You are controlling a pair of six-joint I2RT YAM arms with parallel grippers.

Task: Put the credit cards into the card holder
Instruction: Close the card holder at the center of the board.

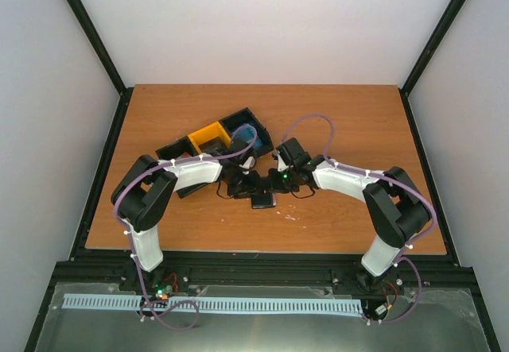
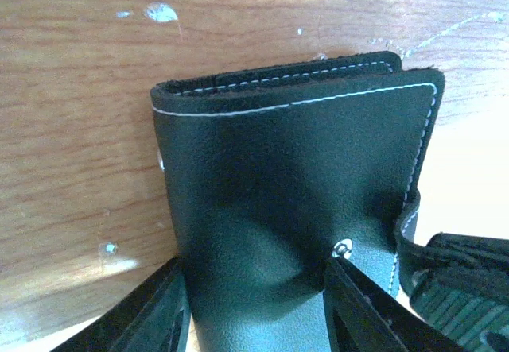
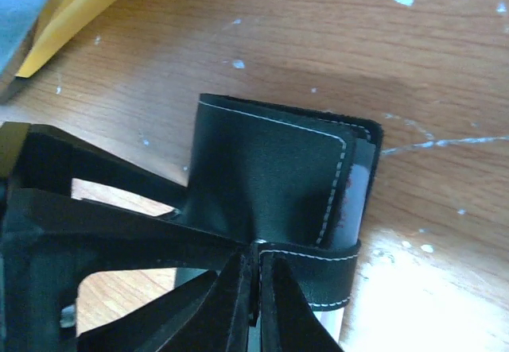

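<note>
Left gripper [image 2: 258,308] rests part open against the folded black card holder [image 2: 294,177], one finger at its left edge and the other on its face [image 2: 155,320]. Right gripper [image 3: 254,268] is pinched tight on the holder's closing tab [image 3: 318,276]. The holder is at the middle of the wooden table [image 1: 358,121], between both wrists. Just beyond it lies a black-and-yellow compartment tray [image 1: 211,137].

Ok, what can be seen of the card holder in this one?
The card holder is a black, grained, leather-look wallet with white stitching. It is folded shut and has a metal snap on its front. The left pincer rests part open against it, and the right pincer pinches its closing tab. It sits low over the wooden table; whether it touches the table is unclear.
</note>
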